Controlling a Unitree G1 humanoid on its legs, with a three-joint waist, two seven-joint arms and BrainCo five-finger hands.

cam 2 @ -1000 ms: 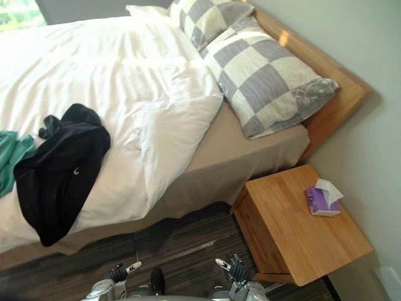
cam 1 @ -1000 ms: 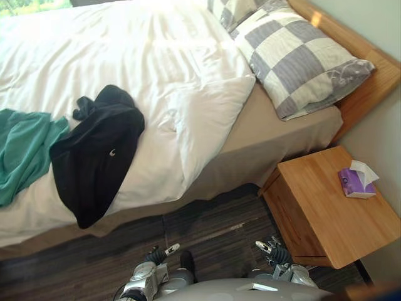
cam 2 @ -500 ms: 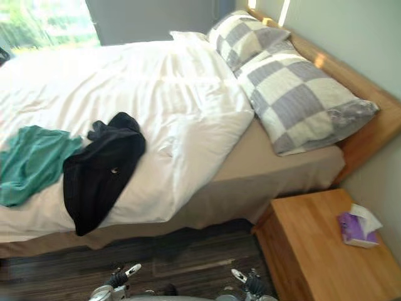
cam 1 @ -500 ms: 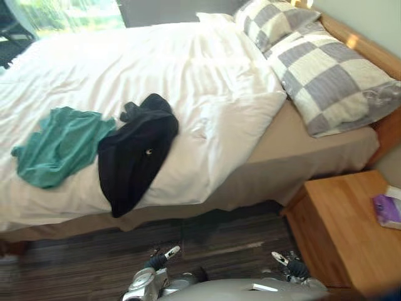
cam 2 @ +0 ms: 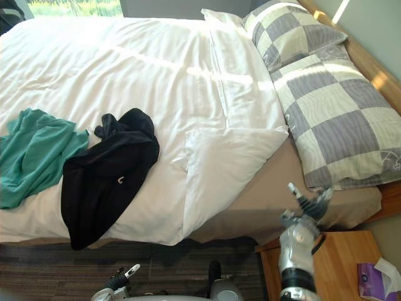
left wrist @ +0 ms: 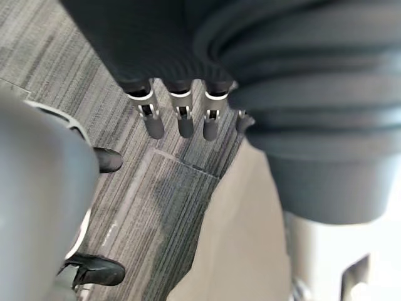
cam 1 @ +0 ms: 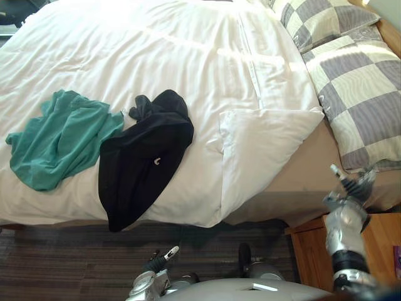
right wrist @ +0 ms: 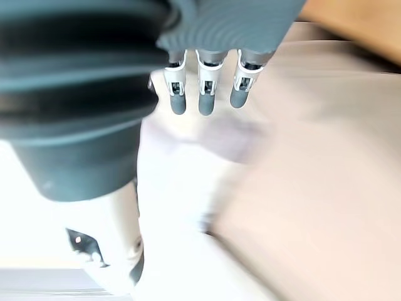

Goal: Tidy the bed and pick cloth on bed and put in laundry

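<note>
A black garment (cam 1: 141, 163) lies crumpled on the white duvet (cam 1: 188, 56) near the bed's front edge. Beside it, further left, lies a teal garment (cam 1: 53, 138). The duvet's front right corner (cam 1: 257, 144) is folded back, baring the beige sheet (cam 2: 269, 200). My right hand (cam 2: 307, 204) is raised by the bed's side at the right, open, holding nothing, with its straight fingers (right wrist: 200, 94) over the sheet. My left hand (cam 1: 156, 260) hangs low over the floor, open and holding nothing, far from both garments; its fingers (left wrist: 178, 116) are straight.
Two grey-and-cream checked pillows (cam 1: 363, 94) lie at the head of the bed on the right. A wooden nightstand (cam 2: 338, 263) with a purple tissue box (cam 2: 376, 279) stands beside the bed under my right arm. Dark striped floor (cam 1: 62, 263) runs along the bed's front.
The camera has shifted, so the whole scene sits differently. My right arm has risen from low by the floor up to the bed's side. The garments lie as before.
</note>
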